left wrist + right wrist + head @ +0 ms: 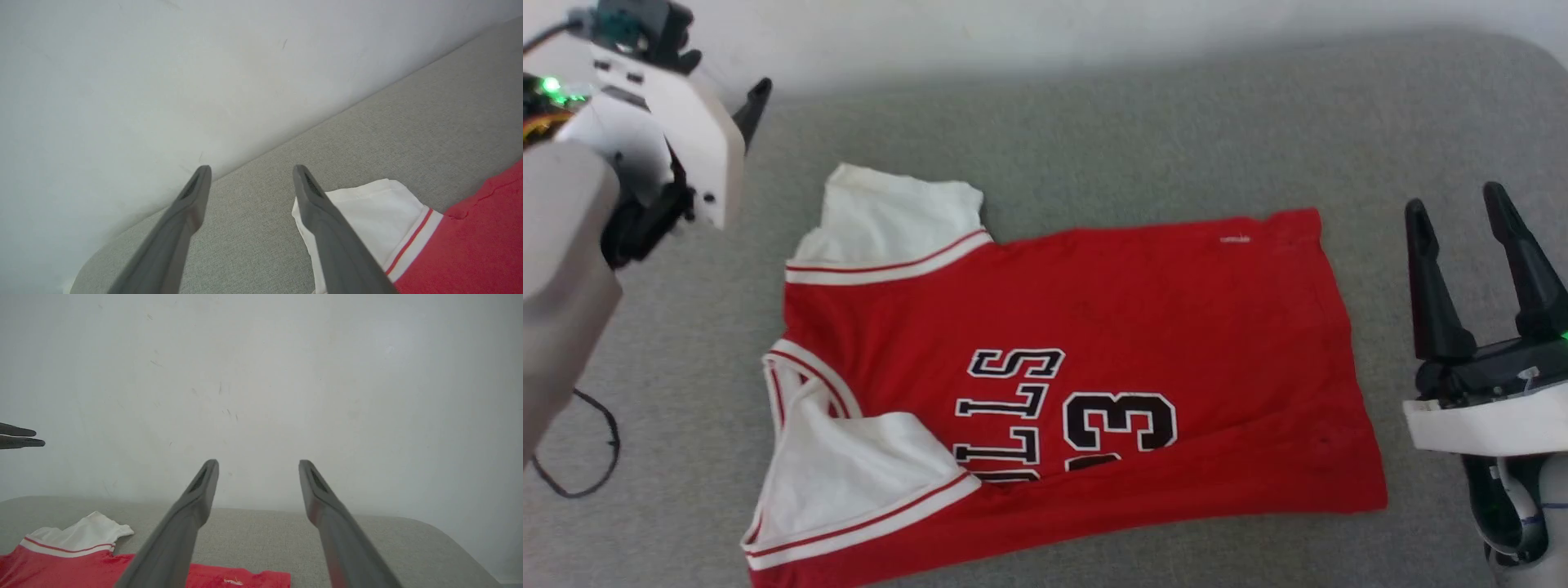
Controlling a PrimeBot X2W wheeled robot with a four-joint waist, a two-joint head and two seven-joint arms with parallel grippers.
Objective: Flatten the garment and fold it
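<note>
Red jersey (1143, 310) lies front-up mid-desk (1094, 139), collar toward the left edge, mostly flat. The near long edge looks folded over the lettering with the near sleeve (849, 465) tucked on top, while the far sleeve (890, 212) sticks out, so the far side and crosswise folds remain. Left pincer (251, 169) and right pincer (1455, 204) are both spread, empty and off the cloth.

From the head, looking down from high up on the whole garment (1086, 384), just left of the right gripper (1455, 200). From the left wrist, low and close, looking past the left gripper (250, 173) at the wall (163, 81) and a white sleeve (367, 204). From the right wrist, facing the same wall, with the same sleeve low to the left of that gripper.
</note>
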